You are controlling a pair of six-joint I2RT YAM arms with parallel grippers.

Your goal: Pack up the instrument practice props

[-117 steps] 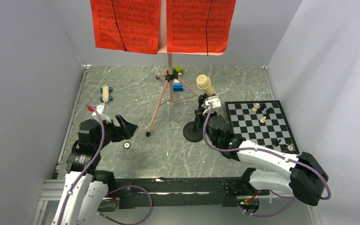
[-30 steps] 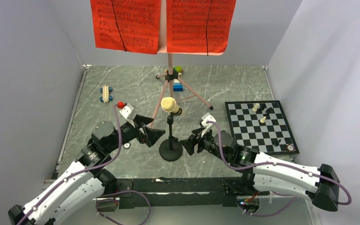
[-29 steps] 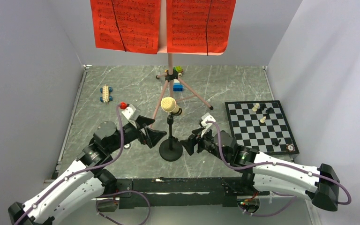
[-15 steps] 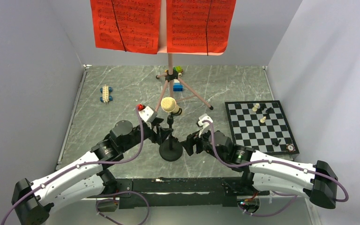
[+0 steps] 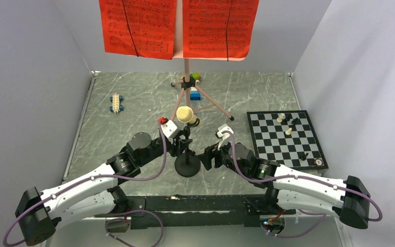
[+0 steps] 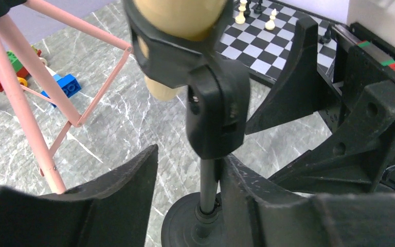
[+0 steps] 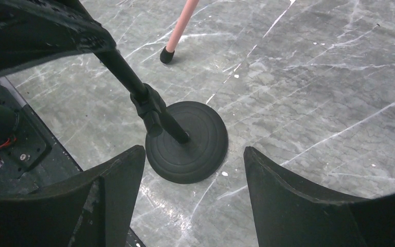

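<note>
The beige foam-headed microphone (image 5: 185, 114) sits clipped upright on the small black mic stand (image 5: 187, 167), near the table's front middle. My left gripper (image 5: 181, 145) is around the stand's pole (image 6: 207, 190). Its right finger (image 6: 247, 195) touches the pole and its left finger (image 6: 128, 190) stands apart, so it is open. My right gripper (image 5: 209, 157) is open just right of the round base (image 7: 205, 134), holding nothing. Behind stands the pink tripod music stand (image 5: 187, 69), with red sheet-music pages (image 5: 138, 25) on its desk. One pink leg (image 6: 25, 103) shows in the right wrist view.
A chessboard (image 5: 283, 136) with pieces lies at the right. A small toy block car (image 5: 115, 102) sits at the back left, and coloured blocks (image 5: 194, 94) lie under the tripod. A tripod foot (image 7: 166, 55) rests close behind the mic base. Grey walls enclose three sides.
My left arm has reached right to the mic stand, and its jaws have narrowed around the pole. The right gripper has opened and moved towards the front. Earlier the mic stand stood further right, by the chessboard.
</note>
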